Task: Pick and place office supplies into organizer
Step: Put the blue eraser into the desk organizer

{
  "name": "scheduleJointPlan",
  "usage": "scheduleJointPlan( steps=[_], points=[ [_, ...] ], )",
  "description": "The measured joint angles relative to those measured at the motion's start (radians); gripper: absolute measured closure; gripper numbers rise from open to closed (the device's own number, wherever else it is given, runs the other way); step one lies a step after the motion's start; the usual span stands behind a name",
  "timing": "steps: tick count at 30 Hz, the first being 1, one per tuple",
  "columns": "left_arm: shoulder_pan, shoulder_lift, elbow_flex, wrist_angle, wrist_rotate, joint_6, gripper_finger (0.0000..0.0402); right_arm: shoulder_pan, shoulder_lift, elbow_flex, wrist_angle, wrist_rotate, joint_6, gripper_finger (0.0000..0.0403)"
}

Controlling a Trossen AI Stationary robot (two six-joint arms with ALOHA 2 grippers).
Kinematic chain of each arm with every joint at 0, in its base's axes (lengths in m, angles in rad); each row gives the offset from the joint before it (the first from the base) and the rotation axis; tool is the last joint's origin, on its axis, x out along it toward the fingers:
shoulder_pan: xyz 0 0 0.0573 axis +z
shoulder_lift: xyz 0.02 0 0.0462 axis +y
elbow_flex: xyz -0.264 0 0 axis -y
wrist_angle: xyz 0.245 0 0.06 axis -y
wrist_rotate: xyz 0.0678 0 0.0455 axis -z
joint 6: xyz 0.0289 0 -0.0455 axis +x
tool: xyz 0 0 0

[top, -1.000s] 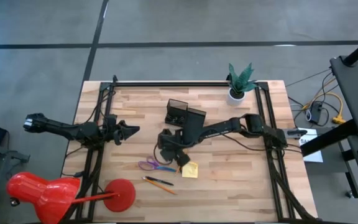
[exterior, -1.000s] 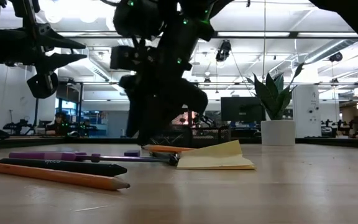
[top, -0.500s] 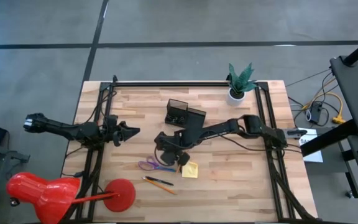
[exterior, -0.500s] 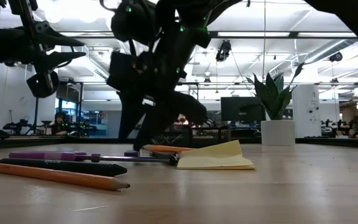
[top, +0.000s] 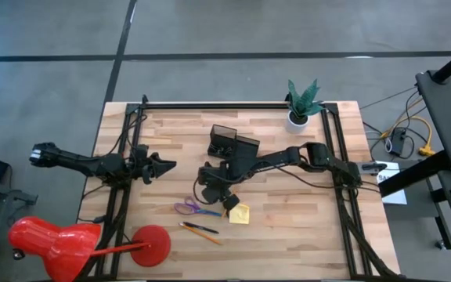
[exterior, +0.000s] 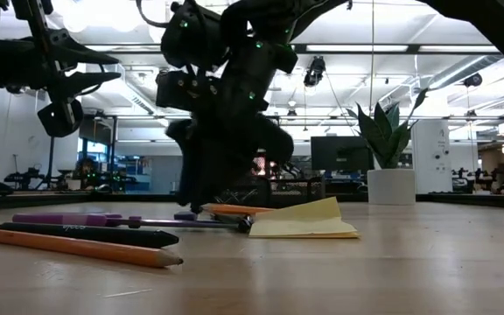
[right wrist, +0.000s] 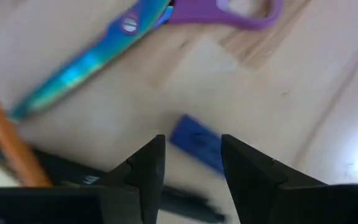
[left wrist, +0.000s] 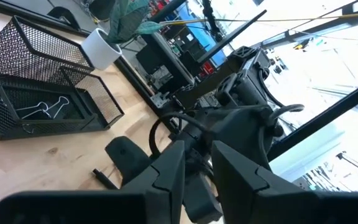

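Right pincer (right wrist: 191,155) narrower now, low over scissors (right wrist: 160,31).

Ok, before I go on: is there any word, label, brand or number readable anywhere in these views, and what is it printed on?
Small pale print on the dark pen lying on the wooden table, low view: too small to read.
Pale mark on the dark pen barrel near the right gripper, right wrist view: blurred, unreadable.
White label beside the table's right edge, high view: too small to read.
Nothing else carries legible text.
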Motion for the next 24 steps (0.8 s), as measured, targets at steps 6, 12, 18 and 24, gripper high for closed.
scheduleJointPlan(
  steps=[6, 12, 18, 24],
  points=[
    [0.0, 0.0, 0.0, 0.0, 0.0, 0.001, 0.0336, -0.002, 0.0, 0.0, -0.024, -0.017, 0.301, 0.0261],
    [0.0, 0.0, 0.0, 0.0, 0.0, 0.001, 0.0336, 0.01, 0.0, -0.001, 0.045, 0.218, 0.455, 0.0264],
    [0.0, 0.0, 0.0, 0.0, 0.0, 0.002, 0.0336, 0.035, 0.009, -0.005, 0.188, 0.217, 0.314, 0.0257],
    [0.0, 0.0, 0.0, 0.001, 0.001, 0.001, 0.0336, 0.038, 0.009, 0.004, 0.174, 0.244, 0.673, 0.025]
  ],
)
